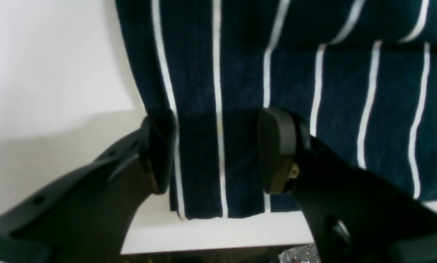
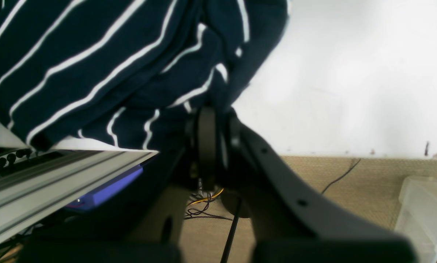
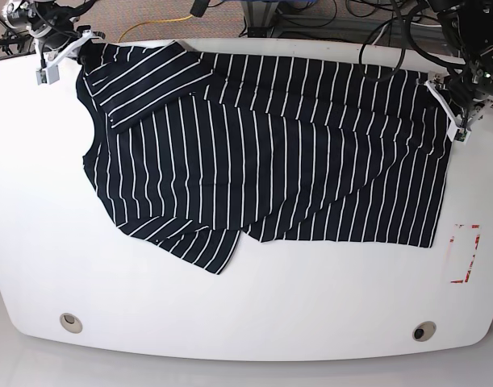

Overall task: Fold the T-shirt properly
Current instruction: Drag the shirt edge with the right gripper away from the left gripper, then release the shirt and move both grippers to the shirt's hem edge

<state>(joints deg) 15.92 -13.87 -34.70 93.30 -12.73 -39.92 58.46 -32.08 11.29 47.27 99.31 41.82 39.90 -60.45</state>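
The T-shirt (image 3: 262,161), dark navy with thin white stripes, lies spread across the white table (image 3: 230,298), with one sleeve folded inward at the far left. My right gripper (image 3: 77,50) is at that far-left corner and is shut on a bunched fold of the T-shirt (image 2: 94,65); the closed pads (image 2: 207,135) pinch the cloth at the table's edge. My left gripper (image 3: 454,113) is at the far-right corner. There it stands open (image 1: 218,146), its two fingers (image 1: 277,146) straddling a strip of the T-shirt (image 1: 240,73) near its hem.
A red-marked label (image 3: 464,254) sits on the table to the right of the shirt. Two round holes (image 3: 68,322) (image 3: 424,330) lie near the front edge. Beyond the table's edge are an aluminium frame rail (image 2: 57,175), cables and a clear plastic bin (image 2: 426,208) on the carpet.
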